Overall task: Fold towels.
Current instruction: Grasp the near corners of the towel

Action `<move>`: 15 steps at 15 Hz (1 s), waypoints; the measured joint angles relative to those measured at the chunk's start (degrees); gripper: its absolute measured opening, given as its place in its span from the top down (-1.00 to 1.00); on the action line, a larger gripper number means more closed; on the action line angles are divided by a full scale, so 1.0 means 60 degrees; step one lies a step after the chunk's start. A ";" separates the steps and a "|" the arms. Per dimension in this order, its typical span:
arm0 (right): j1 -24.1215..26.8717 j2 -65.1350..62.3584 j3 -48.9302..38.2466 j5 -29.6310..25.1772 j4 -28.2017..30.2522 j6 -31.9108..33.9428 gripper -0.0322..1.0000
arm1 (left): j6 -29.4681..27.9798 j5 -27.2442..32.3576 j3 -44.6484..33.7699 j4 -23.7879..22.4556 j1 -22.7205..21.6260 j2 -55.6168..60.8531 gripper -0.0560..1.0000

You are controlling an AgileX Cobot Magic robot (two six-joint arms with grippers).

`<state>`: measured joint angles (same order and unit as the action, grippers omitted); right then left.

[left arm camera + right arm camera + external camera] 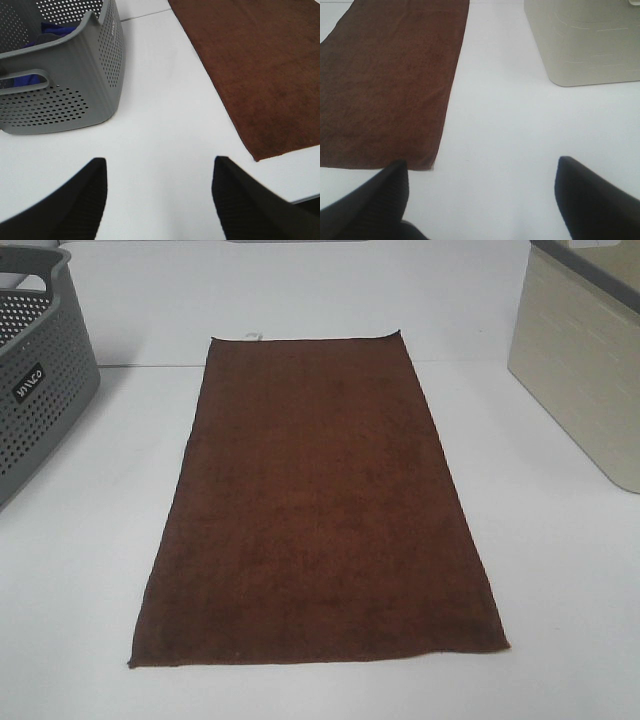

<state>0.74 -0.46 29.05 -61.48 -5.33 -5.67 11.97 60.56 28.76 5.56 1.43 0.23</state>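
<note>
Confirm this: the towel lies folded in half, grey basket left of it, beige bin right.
Not folded: the towel lies spread out flat, unfolded, as the exterior high view shows. The basket on its left and the bin on its right are correct.

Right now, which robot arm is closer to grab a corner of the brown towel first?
Right, probably. The right gripper is open, with a towel corner close in front of it; the left gripper, also open, has its corner farther off to one side.
</note>
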 joint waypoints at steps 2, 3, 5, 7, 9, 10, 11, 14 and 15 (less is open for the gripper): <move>0.0000 0.0000 0.0000 0.0000 0.0000 0.0000 -0.53 | 0.0000 0.0000 0.0000 0.0000 0.0000 0.0000 -0.23; 0.0000 0.0000 0.0000 0.0000 0.0000 0.0000 -0.53 | 0.0000 0.0000 0.0000 0.0000 0.0000 0.0000 -0.23; 0.0000 0.0000 0.0000 0.0000 0.0000 0.0000 -0.53 | 0.0000 0.0000 0.0000 0.0000 0.0000 0.0000 -0.23; 0.0000 0.0000 0.0000 0.0000 0.0000 0.0000 -0.53 | 0.0000 0.0000 0.0000 0.0000 0.0000 0.0000 -0.23; 0.0000 0.0000 0.0000 0.0000 0.0000 0.0000 -0.53 | 0.0000 0.0000 0.0000 0.0000 0.0000 0.0000 -0.23; 0.0000 0.0000 0.0000 0.0000 0.0000 0.0000 -0.53 | 0.0000 0.0000 0.0000 0.0000 0.0000 0.0000 -0.23; 0.0000 0.0000 0.0000 0.0000 0.0000 0.0000 -0.53 | 0.0000 0.0000 0.0000 0.0000 0.0000 0.0000 -0.23; 0.0000 0.0000 0.0000 0.0000 0.0000 0.0000 -0.53 | 0.0000 0.0000 0.0000 0.0000 0.0000 0.0000 -0.23; 0.0000 0.0000 0.0000 0.0000 0.0000 0.0000 -0.53 | 0.0000 0.0000 0.0000 0.0000 0.0000 0.0000 -0.23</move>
<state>0.74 -0.46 29.05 -61.48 -5.33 -5.67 11.97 60.56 28.76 5.56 1.43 0.23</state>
